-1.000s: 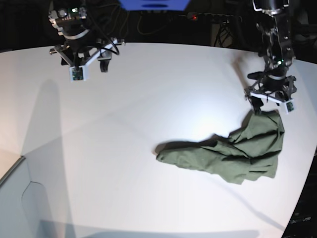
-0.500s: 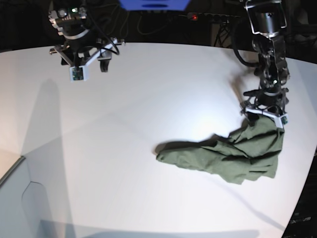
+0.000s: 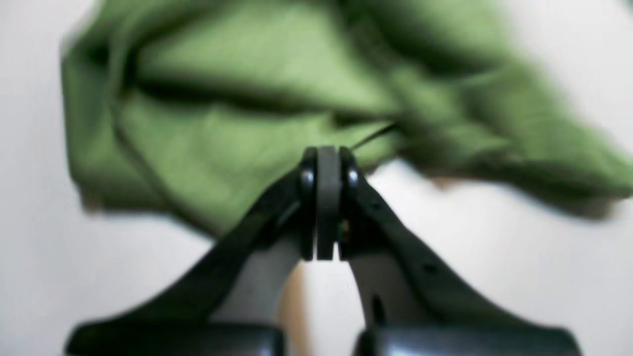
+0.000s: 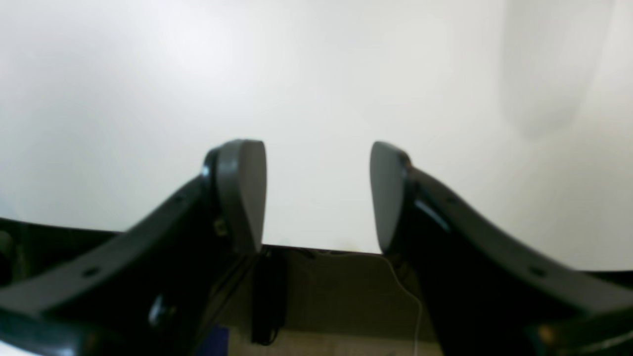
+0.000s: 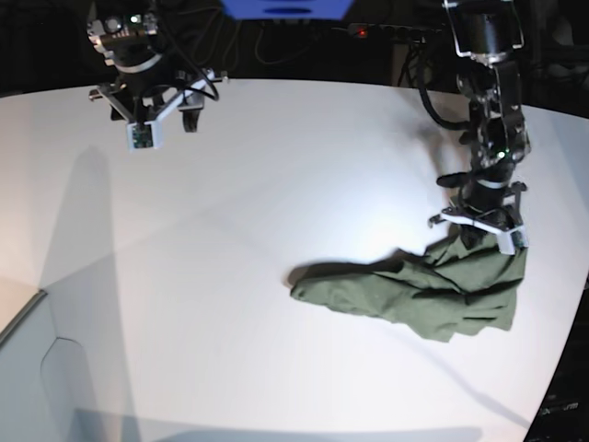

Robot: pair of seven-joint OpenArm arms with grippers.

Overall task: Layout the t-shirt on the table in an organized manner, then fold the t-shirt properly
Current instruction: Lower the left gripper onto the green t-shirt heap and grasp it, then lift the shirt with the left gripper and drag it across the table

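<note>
The t-shirt (image 5: 433,290) is seen crumpled on the desk (image 5: 230,230), near its right edge in the base view; nothing is spread or folded yet. The left gripper (image 3: 326,198) is pressed together at the shirt's far edge, though pinched cloth cannot be confirmed. The right gripper (image 4: 316,198) is held spread, far off

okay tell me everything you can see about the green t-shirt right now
The t-shirt is plain olive green, soft cloth by its look, and lies crumpled in a wrinkled heap on the white table, near the base view's right edge. It is not spread out: folds overlap and one end trails to a narrow point. No sleeves or collar can be made out clearly. The left gripper sits at its upper edge; in the blurred wrist view its tips are shut against the cloth's edge, though whether cloth is pinched cannot be told.
</note>
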